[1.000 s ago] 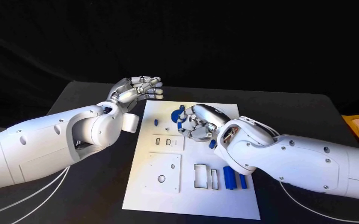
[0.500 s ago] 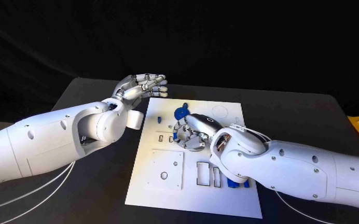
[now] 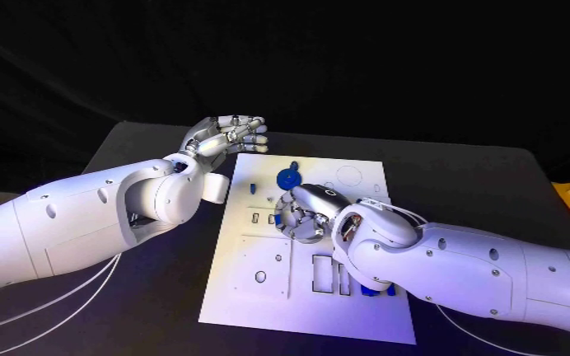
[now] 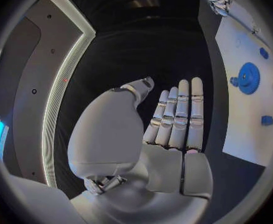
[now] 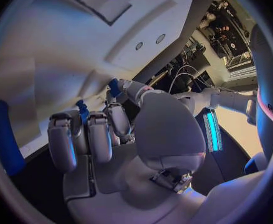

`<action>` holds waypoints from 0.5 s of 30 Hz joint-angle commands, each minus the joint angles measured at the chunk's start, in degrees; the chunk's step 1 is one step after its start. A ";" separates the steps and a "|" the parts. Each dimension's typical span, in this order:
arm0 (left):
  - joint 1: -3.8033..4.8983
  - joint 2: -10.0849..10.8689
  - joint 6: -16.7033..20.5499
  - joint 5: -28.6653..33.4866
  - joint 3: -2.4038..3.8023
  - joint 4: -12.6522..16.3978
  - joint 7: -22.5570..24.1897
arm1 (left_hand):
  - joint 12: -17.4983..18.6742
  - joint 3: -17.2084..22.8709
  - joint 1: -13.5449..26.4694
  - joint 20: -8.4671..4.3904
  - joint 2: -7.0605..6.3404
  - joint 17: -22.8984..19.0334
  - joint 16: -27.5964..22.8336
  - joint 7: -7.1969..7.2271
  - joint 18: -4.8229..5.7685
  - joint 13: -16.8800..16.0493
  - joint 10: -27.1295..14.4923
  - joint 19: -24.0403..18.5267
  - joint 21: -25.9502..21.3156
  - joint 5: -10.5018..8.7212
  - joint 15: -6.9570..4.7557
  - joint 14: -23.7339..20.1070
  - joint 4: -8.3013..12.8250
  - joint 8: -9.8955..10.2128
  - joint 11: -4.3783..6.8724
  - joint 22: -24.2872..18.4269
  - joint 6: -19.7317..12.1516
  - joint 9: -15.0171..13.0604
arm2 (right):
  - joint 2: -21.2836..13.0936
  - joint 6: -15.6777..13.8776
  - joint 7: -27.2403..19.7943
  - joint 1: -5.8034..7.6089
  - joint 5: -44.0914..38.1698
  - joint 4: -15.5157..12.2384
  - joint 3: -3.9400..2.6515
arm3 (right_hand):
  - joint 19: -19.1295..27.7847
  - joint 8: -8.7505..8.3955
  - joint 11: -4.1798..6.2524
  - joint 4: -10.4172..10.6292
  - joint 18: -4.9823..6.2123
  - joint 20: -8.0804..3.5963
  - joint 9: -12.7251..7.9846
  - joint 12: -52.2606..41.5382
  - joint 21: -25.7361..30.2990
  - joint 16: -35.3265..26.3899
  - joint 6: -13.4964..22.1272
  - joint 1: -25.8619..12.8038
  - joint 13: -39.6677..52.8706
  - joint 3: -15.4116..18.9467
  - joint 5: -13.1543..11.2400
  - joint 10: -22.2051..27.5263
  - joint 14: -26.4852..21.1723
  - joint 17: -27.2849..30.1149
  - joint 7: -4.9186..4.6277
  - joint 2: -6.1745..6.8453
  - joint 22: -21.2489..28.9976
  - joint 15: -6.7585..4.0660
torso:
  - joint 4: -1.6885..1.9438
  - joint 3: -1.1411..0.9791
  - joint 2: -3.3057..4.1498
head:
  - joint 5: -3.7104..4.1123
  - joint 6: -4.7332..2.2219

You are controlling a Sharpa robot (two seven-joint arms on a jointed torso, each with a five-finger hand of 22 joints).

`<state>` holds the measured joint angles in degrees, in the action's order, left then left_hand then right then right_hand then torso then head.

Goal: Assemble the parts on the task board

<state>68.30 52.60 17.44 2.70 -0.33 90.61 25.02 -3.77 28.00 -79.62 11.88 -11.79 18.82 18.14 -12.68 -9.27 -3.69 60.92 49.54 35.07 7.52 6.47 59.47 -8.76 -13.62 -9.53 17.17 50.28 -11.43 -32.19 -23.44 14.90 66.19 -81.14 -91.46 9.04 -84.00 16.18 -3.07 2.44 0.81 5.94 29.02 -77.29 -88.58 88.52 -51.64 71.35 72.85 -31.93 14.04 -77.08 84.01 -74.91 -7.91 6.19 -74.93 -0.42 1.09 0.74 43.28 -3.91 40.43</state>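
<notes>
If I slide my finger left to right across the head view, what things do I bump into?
Left hand → round blue part → right hand → far right edge of the white task board.

no readable text, labels, numbers or signs anywhere

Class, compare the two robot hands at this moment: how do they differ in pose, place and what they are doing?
The left robot hand is beside the task board's far corner, over the black table; the right robot hand is over the board's middle. The left's fingers lie straight and together, holding nothing; the right's curl down around a small blue part. Both are silver, on white arms.
</notes>
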 commanded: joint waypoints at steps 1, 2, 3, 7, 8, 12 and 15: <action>0.04 -0.07 -0.69 0.11 0.04 0.07 0.17 | 0.01 -0.03 0.14 0.06 0.64 0.05 -0.36 -0.24 -0.96 -0.09 -0.31 -0.41 0.17 -0.17 0.10 -0.33 0.30 0.18 -0.15 0.09 -0.39 -0.08 | 0.40 1.23 0.67 -0.18 -2.04 0.65 0.03 | -4.72 0.94 -0.14 -0.10 -0.31 -0.48 1.62 -0.04 0.05 0.31 -0.39 -0.60 -0.06 0.14 0.05 -0.07 5.12 -10.93 0.02 0.28 -13.71 -0.31 | 0.05 0.01 0.06 | 0.00 0.01; 0.04 -0.06 -0.69 0.11 0.04 0.07 0.17 | 0.01 -0.03 0.14 0.06 0.64 0.05 -0.36 -0.24 -0.96 -0.09 -0.31 -0.41 0.17 -0.17 0.10 -0.33 0.30 0.18 -0.15 0.09 -0.39 -0.08 | 0.51 1.19 0.68 -0.23 -2.32 0.86 0.04 | -4.72 0.94 -0.14 -0.10 -0.31 -0.48 1.62 -0.04 0.05 0.31 -0.39 -0.60 -0.06 0.14 0.05 -0.07 5.12 -10.93 0.02 0.28 -13.71 -0.31 | 0.03 0.02 0.06 | -0.01 0.00; 0.04 -0.05 -0.69 0.11 0.04 0.08 0.17 | 0.01 -0.03 0.14 0.06 0.64 0.05 -0.36 -0.24 -0.96 -0.09 -0.31 -0.41 0.17 -0.17 0.10 -0.33 0.30 0.18 -0.15 0.09 -0.39 -0.08 | 0.65 1.12 0.69 -0.29 -2.61 1.11 0.04 | -4.72 0.94 -0.14 -0.10 -0.31 -0.48 1.62 -0.04 0.05 0.31 -0.39 -0.60 -0.06 0.14 0.05 -0.07 5.12 -10.93 0.02 0.28 -13.71 -0.31 | 0.03 0.01 0.08 | -0.01 -0.01; 0.04 0.00 -0.71 0.11 0.04 0.12 0.16 | 0.03 -0.03 0.19 0.07 0.61 0.10 -0.40 -0.28 -0.96 -0.09 -0.36 -0.48 0.24 -0.18 0.12 -0.38 0.35 0.21 -0.18 0.13 -0.41 -0.08 | 0.98 0.67 0.77 -0.44 -3.47 1.82 0.05 | -4.61 0.93 -0.13 -0.12 -0.27 -0.47 1.62 0.05 0.17 0.27 -0.35 -0.65 -0.17 0.17 0.02 0.02 5.08 -10.78 0.02 0.38 -13.60 -0.31 | 0.02 0.01 0.09 | 0.00 0.02; 0.05 0.02 -0.71 0.11 0.04 0.13 0.15 | 0.03 -0.03 0.19 0.07 0.61 0.10 -0.40 -0.28 -0.96 -0.09 -0.36 -0.48 0.24 -0.18 0.12 -0.38 0.35 0.21 -0.18 0.13 -0.41 -0.08 | 1.01 0.49 0.79 -0.47 -3.66 1.94 0.05 | -4.60 0.92 -0.13 -0.16 -0.26 -0.47 1.62 0.09 0.18 0.27 -0.31 -0.66 -0.22 0.18 -0.01 0.07 5.09 -10.81 0.02 0.48 -13.59 -0.31 | 0.01 0.03 0.07 | -0.01 0.06; 0.05 0.08 -0.71 0.11 0.04 0.14 0.14 | 0.03 -0.03 0.19 0.07 0.61 0.10 -0.40 -0.28 -0.96 -0.09 -0.36 -0.48 0.24 -0.18 0.12 -0.38 0.35 0.21 -0.18 0.13 -0.41 -0.08 | 1.06 -0.07 0.82 -0.52 -4.24 2.25 0.05 | -4.64 0.91 -0.12 -0.22 -0.28 -0.47 1.62 0.07 0.14 0.27 -0.28 -0.65 -0.18 0.18 -0.03 0.05 5.09 -10.81 0.02 0.57 -13.63 -0.31 | -0.01 0.06 0.02 | 0.00 0.11; 0.05 0.13 -0.72 0.11 0.04 0.16 0.12 | 0.03 -0.03 0.19 0.07 0.61 0.10 -0.40 -0.28 -0.96 -0.09 -0.36 -0.48 0.24 -0.18 0.12 -0.38 0.35 0.21 -0.18 0.13 -0.41 -0.08 | 1.04 -0.24 0.85 -0.53 -4.42 2.31 0.06 | -4.64 0.91 -0.12 -0.22 -0.28 -0.47 1.62 0.07 0.14 0.27 -0.28 -0.65 -0.18 0.18 -0.03 0.05 5.09 -10.81 0.02 0.57 -13.63 -0.31 | 0.00 0.04 0.05 | 0.02 0.20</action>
<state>68.30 52.77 17.43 2.70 -0.33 90.64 24.92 -3.77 27.99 -79.46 11.88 -11.63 18.87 18.14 -12.68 -9.26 -3.69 60.92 49.54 35.07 7.52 6.47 59.47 -8.76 -13.62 -9.53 17.25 50.28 -11.41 -31.10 -24.23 14.85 65.93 -83.91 -89.45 8.88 -84.00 16.87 -3.07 2.44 0.81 5.94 29.56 -77.29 -88.58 88.52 -51.66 70.79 72.73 -31.92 13.93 -77.08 84.01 -74.90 -7.89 6.75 -74.92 -0.42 1.09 0.77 43.34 -3.92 40.54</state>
